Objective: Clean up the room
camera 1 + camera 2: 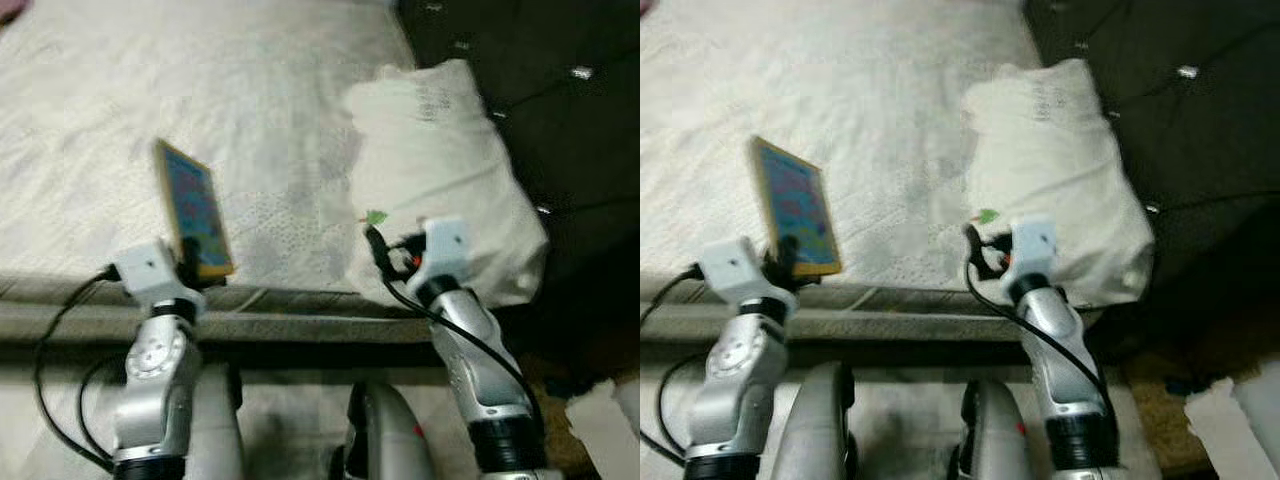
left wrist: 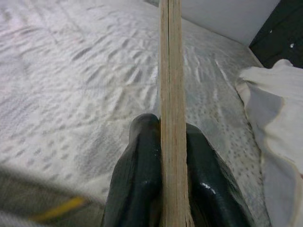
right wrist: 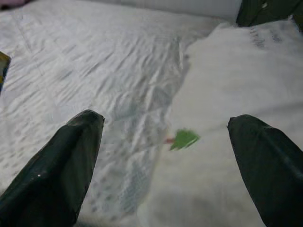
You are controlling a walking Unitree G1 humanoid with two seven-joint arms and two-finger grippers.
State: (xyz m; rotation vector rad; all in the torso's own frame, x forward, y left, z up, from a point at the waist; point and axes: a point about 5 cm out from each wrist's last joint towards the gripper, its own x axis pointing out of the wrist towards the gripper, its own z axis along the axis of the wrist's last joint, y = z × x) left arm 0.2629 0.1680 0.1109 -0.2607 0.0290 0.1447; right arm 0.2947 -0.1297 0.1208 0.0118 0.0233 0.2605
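Two grippers up over the near edge of the bed, each w/ its own thing going on. Left gripper is pinching a thin flat wooden board by its near bottom end, fingers squeezed tight on both faces. Board stands on edge, long axis running from the gripper up and away toward the far side of the bed, tipped a bit left at the top. Colourful side faces right, toward the other arm; the left wrist cam looks straight down the wooden-looking edge.

Right gripper has its fingers spread wide and nothing in them. It hovers at the near left corner of the white pillow, which sits on the right side of the bed against the dark headboard. A small green tree shows on the pillow edge, dead centre between the open fingers and just beyond them, so right arm is obv the closer one for that. Can tell what the green thing is and which way it points: a tree, reddish trunk to the left. Can't tell if it's a print or a loose bit though, too small + blurry.

Imo next move is set the board down flat; the relation that matters is the green tree's straight ahead of the right gripper, a bit farther in.
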